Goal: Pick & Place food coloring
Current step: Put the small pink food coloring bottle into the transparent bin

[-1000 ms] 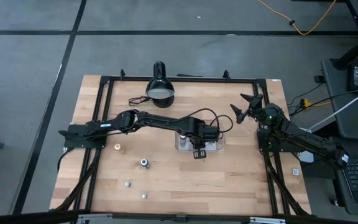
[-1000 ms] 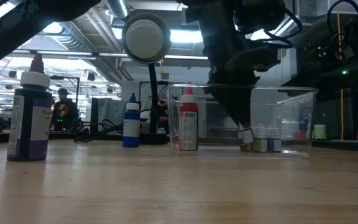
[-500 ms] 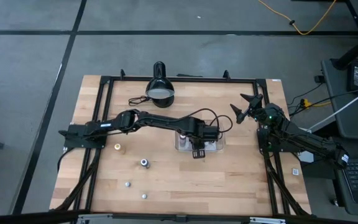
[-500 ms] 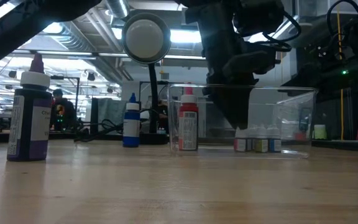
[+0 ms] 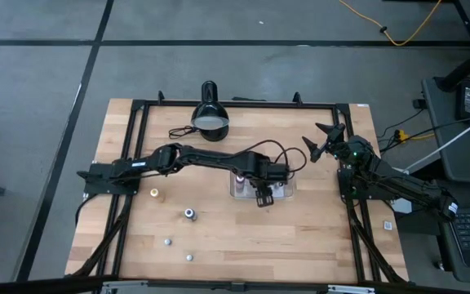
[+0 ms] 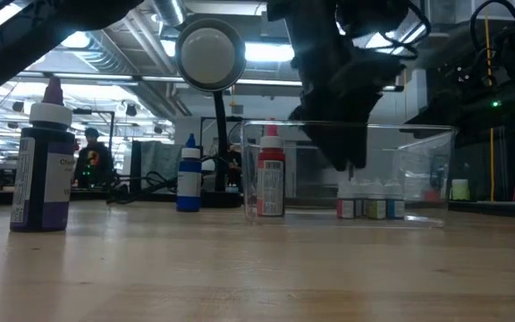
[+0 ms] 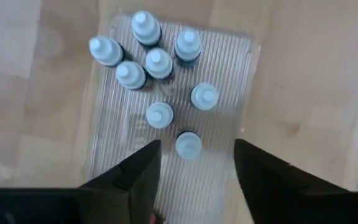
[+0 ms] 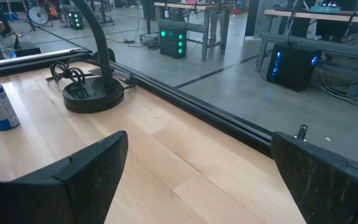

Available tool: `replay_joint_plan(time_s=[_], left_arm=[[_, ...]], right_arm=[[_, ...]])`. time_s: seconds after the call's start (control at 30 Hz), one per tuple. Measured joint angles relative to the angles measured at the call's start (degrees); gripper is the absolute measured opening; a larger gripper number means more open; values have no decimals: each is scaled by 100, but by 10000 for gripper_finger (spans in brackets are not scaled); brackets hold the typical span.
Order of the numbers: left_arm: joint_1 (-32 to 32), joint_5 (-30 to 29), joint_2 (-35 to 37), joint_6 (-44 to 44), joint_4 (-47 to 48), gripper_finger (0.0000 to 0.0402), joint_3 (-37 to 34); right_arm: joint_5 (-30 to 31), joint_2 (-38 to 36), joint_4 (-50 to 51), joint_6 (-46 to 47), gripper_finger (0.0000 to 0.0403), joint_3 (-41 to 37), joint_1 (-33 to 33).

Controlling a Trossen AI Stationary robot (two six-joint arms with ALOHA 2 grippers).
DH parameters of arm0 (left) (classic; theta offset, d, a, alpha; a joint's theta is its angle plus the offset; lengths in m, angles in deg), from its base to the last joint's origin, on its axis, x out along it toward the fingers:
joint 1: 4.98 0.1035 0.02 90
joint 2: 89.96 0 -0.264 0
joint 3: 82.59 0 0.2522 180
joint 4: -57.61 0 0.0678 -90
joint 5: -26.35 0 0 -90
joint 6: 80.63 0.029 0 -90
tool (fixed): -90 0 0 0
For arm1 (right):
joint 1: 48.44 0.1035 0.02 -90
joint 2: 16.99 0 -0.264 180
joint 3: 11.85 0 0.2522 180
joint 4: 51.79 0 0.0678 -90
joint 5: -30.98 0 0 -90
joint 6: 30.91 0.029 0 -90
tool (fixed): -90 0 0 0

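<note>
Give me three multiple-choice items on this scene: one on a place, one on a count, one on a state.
1. The left tool hangs over: A) the clear tray B) bare wood C) the floor.
2. The bottles standing in the tray number: A) three B) eight C) twelve.
3. The left tool's jaws are: A) shut on a bottle B) shut, empty C) open, empty.
Answers: 1 A, the wrist view looks down into the tray; 2 B, eight caps count there; 3 C, both fingers stand apart, gripping nothing. The right tool waits open at the table's right edge.
</note>
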Motion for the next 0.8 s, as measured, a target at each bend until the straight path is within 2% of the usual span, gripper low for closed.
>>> replay_joint_plan(time_s=[0.17, 0.33, 0.57, 0.8], left_arm=[[-5, -142, 147, -483, 108, 251, 139], [-47, -407, 432, -1327, 713, 288, 174], [-191, -434, 863, -2994, 1367, 290, 178], [-777, -451, 1319, -5126, 2010, 289, 178]], right_arm=[[0, 1, 2, 0, 394, 0, 1], [0, -2, -3, 1, 394, 0, 0], [0, -1, 2, 1, 394, 0, 0], [0, -2, -1, 9, 394, 0, 1]])
